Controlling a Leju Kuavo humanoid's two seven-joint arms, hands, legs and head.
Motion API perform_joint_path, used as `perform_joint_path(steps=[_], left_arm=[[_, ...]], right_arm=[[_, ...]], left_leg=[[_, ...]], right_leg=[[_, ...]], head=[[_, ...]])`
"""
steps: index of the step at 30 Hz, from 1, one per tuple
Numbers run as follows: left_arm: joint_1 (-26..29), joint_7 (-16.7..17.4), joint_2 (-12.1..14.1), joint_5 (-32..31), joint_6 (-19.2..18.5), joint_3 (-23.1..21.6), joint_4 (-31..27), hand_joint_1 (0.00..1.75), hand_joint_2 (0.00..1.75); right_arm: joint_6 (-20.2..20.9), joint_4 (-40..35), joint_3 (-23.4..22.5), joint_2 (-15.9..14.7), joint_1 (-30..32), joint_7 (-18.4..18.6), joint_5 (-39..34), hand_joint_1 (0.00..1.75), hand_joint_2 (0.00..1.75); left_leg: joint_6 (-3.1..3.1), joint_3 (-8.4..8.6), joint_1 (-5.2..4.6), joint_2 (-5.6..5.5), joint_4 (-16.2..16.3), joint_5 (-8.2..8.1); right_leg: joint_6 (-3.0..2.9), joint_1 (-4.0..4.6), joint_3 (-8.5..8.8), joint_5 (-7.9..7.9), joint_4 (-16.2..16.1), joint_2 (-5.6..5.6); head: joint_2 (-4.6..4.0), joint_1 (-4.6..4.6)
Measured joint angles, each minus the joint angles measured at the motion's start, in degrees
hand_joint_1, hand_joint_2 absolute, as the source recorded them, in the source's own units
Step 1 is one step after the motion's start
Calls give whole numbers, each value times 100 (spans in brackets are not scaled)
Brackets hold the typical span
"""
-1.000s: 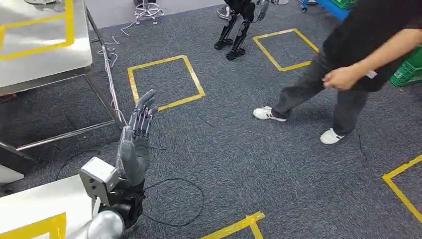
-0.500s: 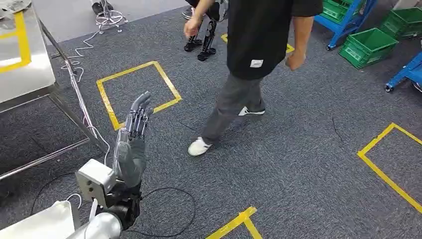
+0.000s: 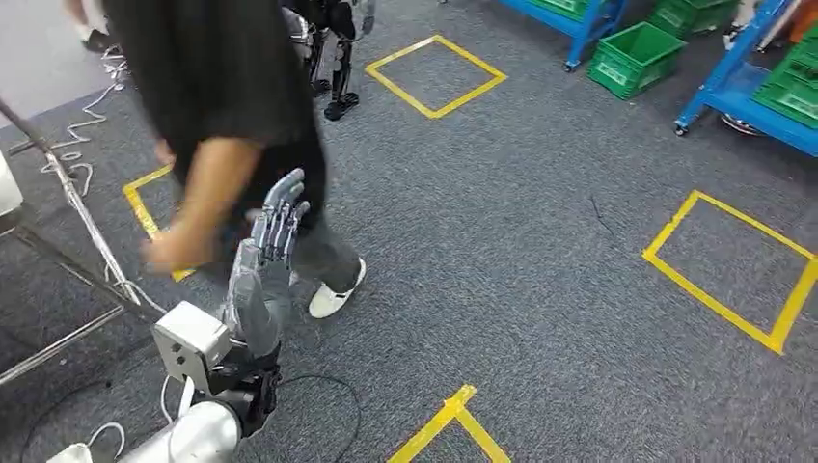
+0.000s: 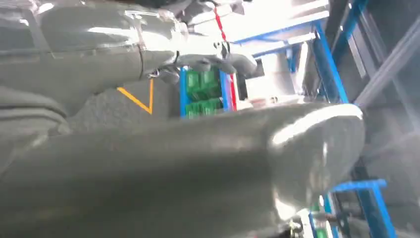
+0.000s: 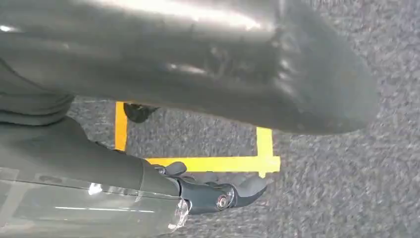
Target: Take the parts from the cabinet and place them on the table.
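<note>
My left hand [image 3: 273,236] is raised in front of me with its fingers stretched out and apart, and it holds nothing. In the left wrist view its thick thumb [image 4: 208,168] and fingers [image 4: 124,44] stand apart, again with nothing between them. My right hand [image 5: 163,69] hangs over the grey carpet, its fingers [image 5: 218,196] stretched out and nothing in it. Blue racks [image 3: 733,96] with green bins [image 3: 637,58] stand at the far right. No loose part can be made out.
A person in black [image 3: 222,87] walks close in front of my left hand, one white shoe [image 3: 333,294] on the carpet. A steel table's legs [image 3: 87,231] are at the left. Yellow tape squares [image 3: 733,270] mark the floor. Another robot's legs [image 3: 338,58] stand behind.
The whole view has swung to the right, so the table slid off to the left and the blue racks came in. The person crossed to just in front of my raised left hand.
</note>
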Motion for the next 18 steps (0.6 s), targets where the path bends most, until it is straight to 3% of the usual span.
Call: perform_joint_path(steps=[1, 2, 3, 4, 5, 6, 7, 9, 10, 11, 14, 15, 16, 17, 18], left_arm=[[-20, 0, 0, 4, -9, 2, 2, 0, 0], [-22, -4, 0, 11, -13, 4, 4, 0, 0], [-23, -7, -4, 11, -20, 2, 4, 0, 0], [-22, -5, -2, 22, -29, 2, 11, 0, 0], [-22, 4, -2, 37, -42, 2, 26, 0, 0], [-28, 4, -2, 37, -48, 2, 33, 0, 0], [-38, 4, -2, 37, -53, 4, 35, 0, 0], [-80, 4, -2, 37, -66, 4, 46, 0, 0], [-110, 4, -4, 39, -81, 4, 48, 0, 0], [-139, 2, -4, 41, -90, 4, 52, 0, 0], [-172, 0, -2, 46, -136, 4, 68, 0, 0], [-192, 0, 0, 46, -149, 4, 68, 0, 0], [-204, 0, -11, 46, -164, 4, 68, 0, 0], [-203, 0, -11, 46, -168, 4, 68, 0, 0], [-203, -4, -11, 46, -173, 4, 68, 0, 0]], right_arm=[[0, 0, -20, 2, 17, 0, -4, 0, 0], [0, 2, -26, 4, 2, 0, -6, 0, 0], [0, 2, -33, 4, -26, 0, -20, 0, 0], [11, 0, -35, 7, -38, 0, -28, 0, 0], [20, 0, -35, 9, -47, 0, -37, 0, 0], [17, 0, -37, 13, -54, 0, -46, 0, 0], [17, 0, -37, 17, -54, 0, -50, 0, 0], [20, 0, -39, 30, -56, 0, -52, 0, 0], [33, 0, -42, 37, -65, 0, -52, 0, 0], [50, 0, -44, 39, -78, 0, -57, 0, 0], [142, 0, -59, 48, -72, 0, -120, 0, 0], [186, 0, -61, 63, -63, -2, -127, 0, 0], [221, 0, -64, 65, -61, -13, -142, 0, 0], [236, -2, -63, 79, -61, -15, -144, 0, 0], [256, 0, -68, 76, -77, -17, -149, 0, 0]], left_leg=[[-41, 16, 32, -269, 41, -60], [-45, -71, 47, -600, 236, -198], [-53, -286, 44, -691, 659, -419], [-62, -522, 50, -698, 1100, -609], [-71, -743, 50, -695, 1483, -733], [-76, -895, 50, -689, 1683, -719], [-77, -900, 51, -686, 1591, -558], [-65, -594, 67, -753, 821, 15], [-57, -391, 88, -953, 348, 281], [-30, -306, 118, -1292, 151, 234], [39, -263, 77, -1118, 62, 211], [77, -246, 94, -1038, 33, 227], [105, -206, 142, -938, -11, 241], [138, -175, 131, -865, -34, 227], [160, -164, 120, -773, -35, 219]], right_leg=[[-22, -46, 73, 39, -66, 37], [-50, -65, 94, 47, -90, 70], [-74, -71, 90, 51, -91, 139], [-81, -67, 88, 48, -90, 204], [-85, -62, 88, 45, -90, 273], [-84, -61, 91, 44, -87, 355], [-83, -64, 99, 43, -86, 430], [-49, -78, 128, 20, -70, 582], [-22, -89, 135, 1, -48, 645], [20, -77, 105, -26, -18, 696], [134, -139, 39, 4, -31, 912], [166, -134, 24, 13, -45, 984], [180, -134, 22, -20, -17, 982], [212, -99, -44, -128, 139, 693], [245, -105, -236, -323, 495, 485]], head=[[0, -9], [0, -17], [0, -54], [0, -70], [0, -66], [0, -68], [0, -68], [0, -70], [0, -70], [0, -55], [0, -59], [0, -57], [0, -64], [0, 2], [0, 42]])
